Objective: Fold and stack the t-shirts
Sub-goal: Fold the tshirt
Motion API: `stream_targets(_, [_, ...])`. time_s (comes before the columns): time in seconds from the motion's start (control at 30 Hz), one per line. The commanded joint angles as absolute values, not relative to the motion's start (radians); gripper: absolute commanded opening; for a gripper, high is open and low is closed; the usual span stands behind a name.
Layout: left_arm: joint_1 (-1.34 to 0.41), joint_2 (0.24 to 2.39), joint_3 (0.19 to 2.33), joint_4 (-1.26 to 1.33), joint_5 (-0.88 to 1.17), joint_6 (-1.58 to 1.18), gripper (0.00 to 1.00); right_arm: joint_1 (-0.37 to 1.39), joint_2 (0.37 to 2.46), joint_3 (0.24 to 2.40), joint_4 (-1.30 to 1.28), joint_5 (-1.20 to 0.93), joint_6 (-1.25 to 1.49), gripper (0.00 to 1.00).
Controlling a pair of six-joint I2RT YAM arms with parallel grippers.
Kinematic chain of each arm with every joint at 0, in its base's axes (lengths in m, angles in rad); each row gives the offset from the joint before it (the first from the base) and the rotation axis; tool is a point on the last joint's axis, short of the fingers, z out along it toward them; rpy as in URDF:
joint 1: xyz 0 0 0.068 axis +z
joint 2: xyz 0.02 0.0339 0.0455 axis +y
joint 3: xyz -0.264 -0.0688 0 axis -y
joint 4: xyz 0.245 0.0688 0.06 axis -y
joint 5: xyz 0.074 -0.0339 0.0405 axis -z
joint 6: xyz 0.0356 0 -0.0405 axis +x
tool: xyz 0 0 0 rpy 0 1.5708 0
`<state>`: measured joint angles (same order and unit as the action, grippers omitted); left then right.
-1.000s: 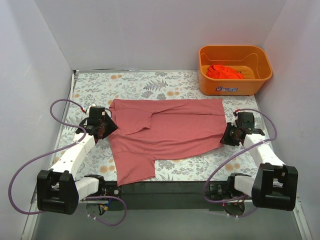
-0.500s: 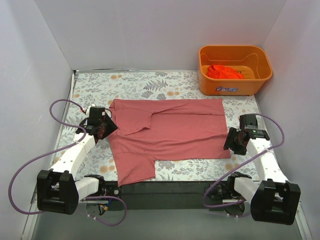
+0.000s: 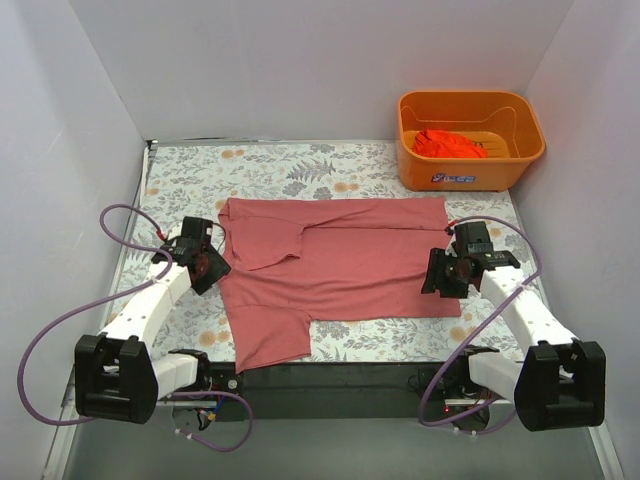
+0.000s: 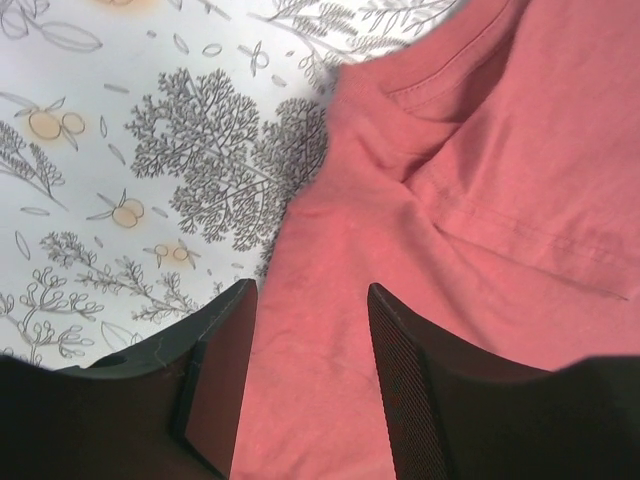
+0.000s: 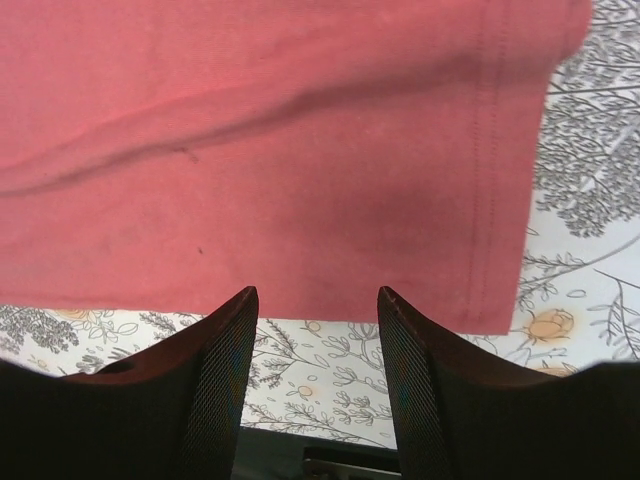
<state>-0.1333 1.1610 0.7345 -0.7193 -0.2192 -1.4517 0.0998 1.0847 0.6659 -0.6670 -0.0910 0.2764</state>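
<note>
Worktop (image 3: 300, 165): floral-print cover, white walls on three sides, black bar along the near edge.

Pink shirt (image 3: 350, 260): lies flat across the middle of the worktop, hem to the right. One flap is folded in over the body at the upper left. A sleeve sticks out at the lower left and reaches the near edge.

Basket (image 3: 420, 165): orange plastic, far right corner, apart from the pink shirt. It sits beyond the right arm's (image 3: 520, 310) wrist.

Left arm (image 3: 150, 305): stretched along the shirt's left side, with its wrist at the shirt's left edge.

Orange shirt (image 3: 450, 143): bunched up inside the basket.

Left fingers (image 4: 215, 380): spread apart with nothing clamped. They hang over the shirt's left edge, cloth under one finger and floral print beside the other.

Right fingers (image 5: 220, 380): also released, holding nothing. They hang over the shirt's near right corner, just inside the stitched hem.

Purple cables (image 3: 60, 325): loop out from both arms, beside the worktop and off the shirt.
</note>
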Motion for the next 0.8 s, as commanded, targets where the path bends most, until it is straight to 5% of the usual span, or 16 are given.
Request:
stream_targets(0.0, [-0.138, 1.185, 0.765, -0.799, -0.196, -1.483, 0.47, 0.135, 1.123, 0.693, -0.580, -0.121, 0.270, 0.58])
stream_targets(0.77, [-0.144, 1.299, 0.684, -0.856, -0.100, -1.517, 0.39, 0.150, 1.101, 0.618, -0.431, -0.164, 0.216, 0.58])
